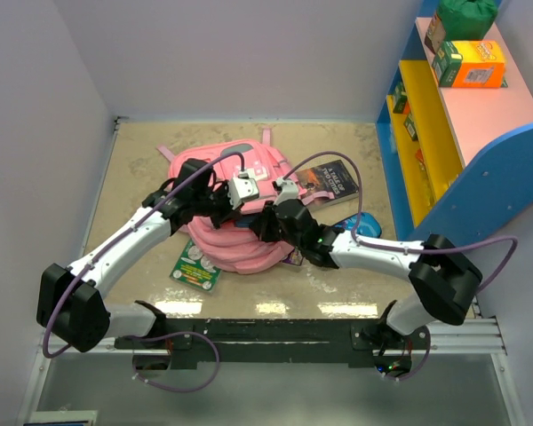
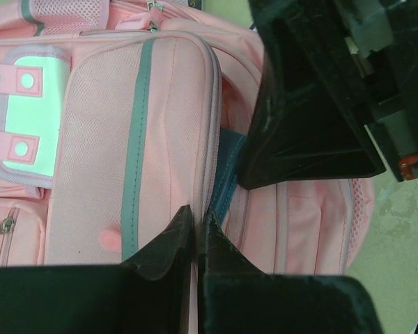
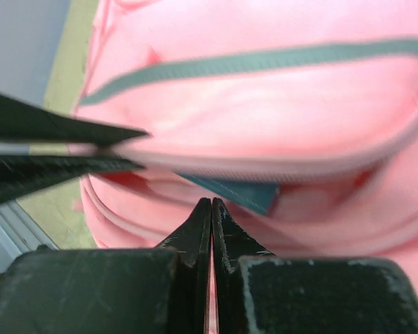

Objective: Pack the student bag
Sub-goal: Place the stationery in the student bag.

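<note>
The pink student bag (image 1: 249, 253) lies in the middle of the table with both grippers on it. My left gripper (image 2: 197, 212) is shut on the zip edge of the bag's grey-trimmed front panel (image 2: 136, 139). In the right wrist view that same gripper pinches the upper lip from the left. My right gripper (image 3: 211, 202) is shut at the lower lip of the opening, a sliver of pink fabric showing between its fingers. A teal-blue edge (image 3: 244, 193) shows inside the gap between the two lips. From above, the left gripper (image 1: 224, 201) and right gripper (image 1: 265, 222) sit close together on the bag.
A dark book (image 1: 330, 182) lies right of the bag, and a green packet (image 1: 195, 264) at its near left. Something blue (image 1: 360, 226) sits by the right forearm. A blue, yellow and pink shelf (image 1: 444, 133) holding boxes stands at the right. Grey walls close in the table.
</note>
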Robot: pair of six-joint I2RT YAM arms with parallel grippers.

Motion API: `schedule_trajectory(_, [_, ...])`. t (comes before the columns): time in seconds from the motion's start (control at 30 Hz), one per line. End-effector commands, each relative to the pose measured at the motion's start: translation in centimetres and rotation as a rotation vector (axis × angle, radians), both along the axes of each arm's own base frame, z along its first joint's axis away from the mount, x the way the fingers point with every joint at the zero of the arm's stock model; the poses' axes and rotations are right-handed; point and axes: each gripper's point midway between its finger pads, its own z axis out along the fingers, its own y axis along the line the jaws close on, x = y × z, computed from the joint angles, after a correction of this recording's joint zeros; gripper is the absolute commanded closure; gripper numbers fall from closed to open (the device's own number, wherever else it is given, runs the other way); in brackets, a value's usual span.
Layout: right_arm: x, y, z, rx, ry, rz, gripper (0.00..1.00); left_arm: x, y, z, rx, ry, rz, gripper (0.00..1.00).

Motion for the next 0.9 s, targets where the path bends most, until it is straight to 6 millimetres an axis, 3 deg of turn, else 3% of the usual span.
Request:
schedule_trajectory(0.0, [2.7, 1.6, 3.6, 0.06, -0.116, -0.043, 1.0, -0.7, -2.2, 3.2, -0.1, -0.058, -0.104, 1.0])
schedule_trajectory(0.4, [6.0, 2.9, 2.2, 0.022, -0.151, -0.13, 1.0, -1.3, -2.2, 3.7, -0.11, -0.062, -0.132, 1.0])
schedule_trajectory(0.47, [5.8, 2.7, 2.7, 0.031, -0.162, -0.13, 1.0, -1.3, -2.1, 3.6, -0.103, -0.063, -0.131, 1.0])
schedule_trajectory(0.67, [3.7, -0.5, 5.4, 0.102, -0.22, -0.145, 1.0, -1.2, -2.0, 3.2, -0.096, -0.072, -0.131, 1.0])
schedule_trajectory(0.7, [3.3, -1.3, 4.3, 0.087, -0.21, -0.147, 1.0, -1.2, -2.0, 3.1, -0.097, -0.07, -0.129, 1.0])
schedule_trajectory(0.73, [3.0, -1.6, 4.7, 0.1, -0.215, -0.149, 1.0, -1.2, -2.0, 3.2, -0.098, -0.072, -0.127, 1.0])
schedule_trajectory(0.87, [2.6, -2.3, 2.9, 0.058, -0.189, -0.152, 1.0, -1.0, -2.0, 3.4, -0.099, -0.076, -0.12, 1.0])
